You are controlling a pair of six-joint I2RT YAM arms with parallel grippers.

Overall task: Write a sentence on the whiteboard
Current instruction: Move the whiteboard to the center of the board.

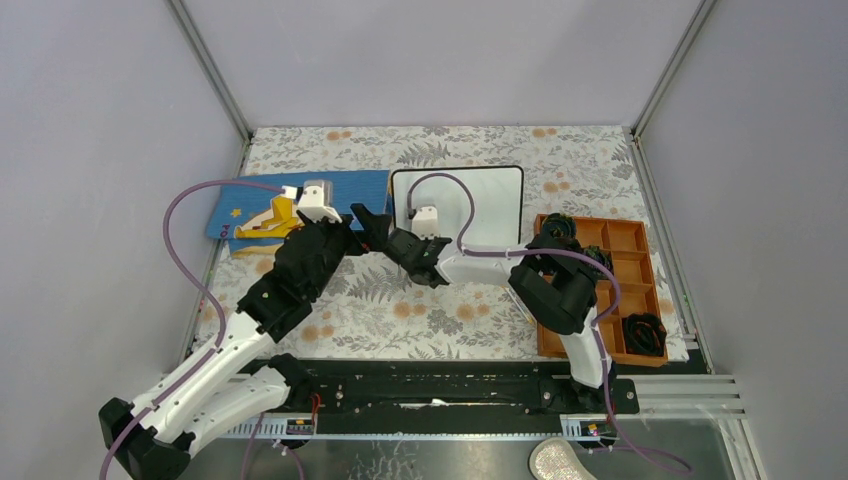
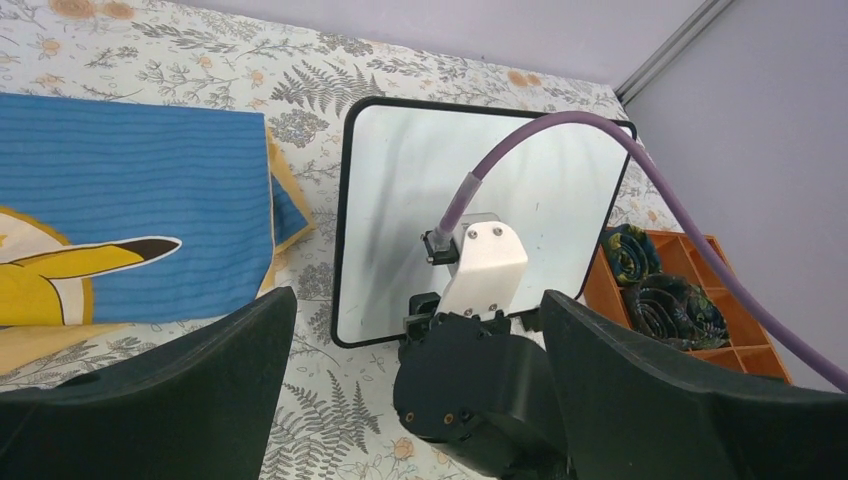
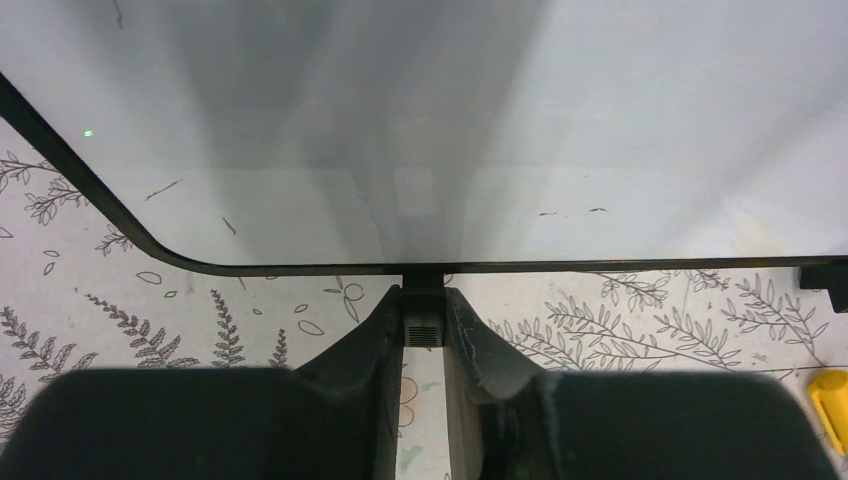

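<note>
The whiteboard [image 1: 490, 200] lies flat at the middle back of the floral table, glossy white in a thin black frame [image 2: 400, 180]. No sentence shows on it, only a few faint dark specks [image 3: 450, 120]. My right gripper [image 3: 424, 300] is at the board's near edge, shut on a small black foot [image 3: 424, 325] that sticks out of the frame. From above, the gripper's own body covers that grip [image 1: 428, 252]. My left gripper [image 1: 372, 225] hovers just left of the right wrist with its fingers spread wide open and nothing between them [image 2: 418, 300].
A blue mat [image 1: 250, 205] with a yellow figure lies left of the board [image 2: 120, 200]. An orange compartment tray [image 1: 620, 250] holding dark rolled items stands to the right [image 2: 700, 290]. The right arm's purple cable [image 2: 600, 125] arches over the board. A yellow object [image 3: 830, 405] lies nearby.
</note>
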